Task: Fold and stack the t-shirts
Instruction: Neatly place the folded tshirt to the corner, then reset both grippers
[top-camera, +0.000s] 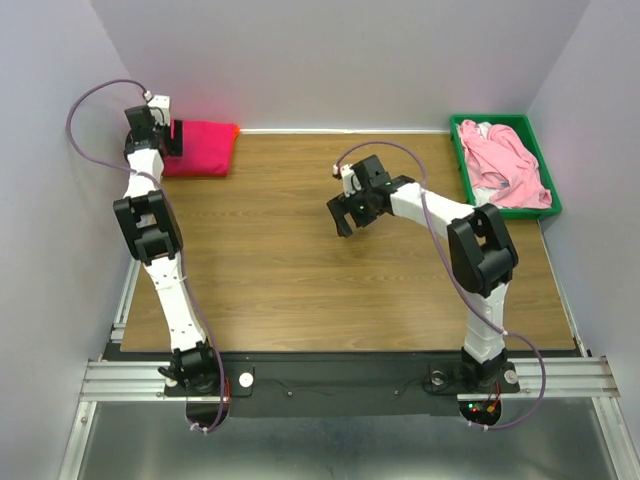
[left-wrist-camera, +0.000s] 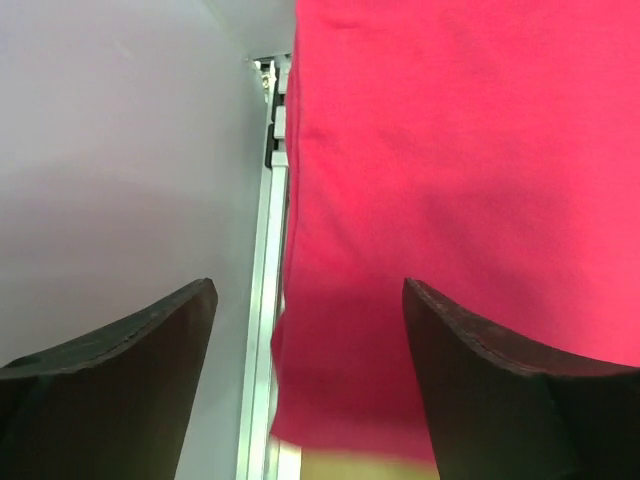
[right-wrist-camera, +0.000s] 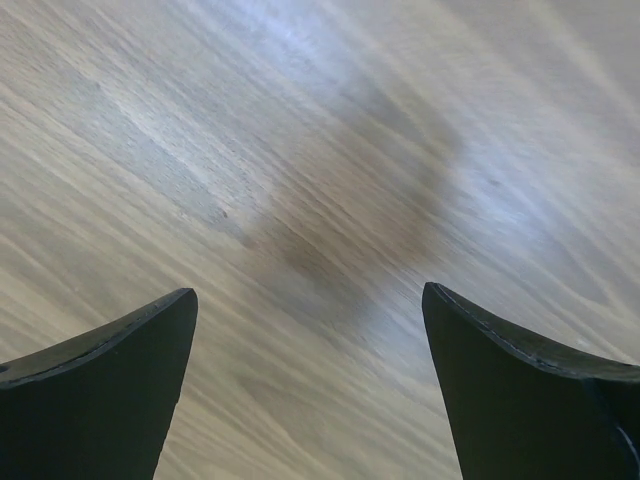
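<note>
The crimson-magenta cloth t-shirt (top-camera: 205, 148) lies folded into a neat rectangle in the far left corner of the brown wood-grain table (top-camera: 300, 270), its left edge right by the wall. A thin sliver of bright orange cloth (top-camera: 236, 130) peeks out at its far right corner; I can't tell from here how much of it sits underneath. The pale pink cloth t-shirt (top-camera: 505, 165) is well apart from these, crumpled in the green plastic tray (top-camera: 500, 119) at the far right corner of the table.

The left gripper (top-camera: 165, 135) hangs over the left edge of the crimson shirt. From the left wrist camera the left gripper (left-wrist-camera: 310, 285) has its jaws spread wide with nothing clamped between them. One black finger (left-wrist-camera: 500, 400) sits over the crimson-magenta cloth (left-wrist-camera: 450, 180). The other is out over the silver metal rail (left-wrist-camera: 265, 300) and the pale wall beside the table.

The right gripper (top-camera: 350, 215) hovers over bare wood near the middle of the table, far from either pile of cloth. In its wrist view the right gripper (right-wrist-camera: 310, 290) is likewise released, jaws apart, with only wood grain (right-wrist-camera: 300, 150) and a soft shadow between them.
</note>
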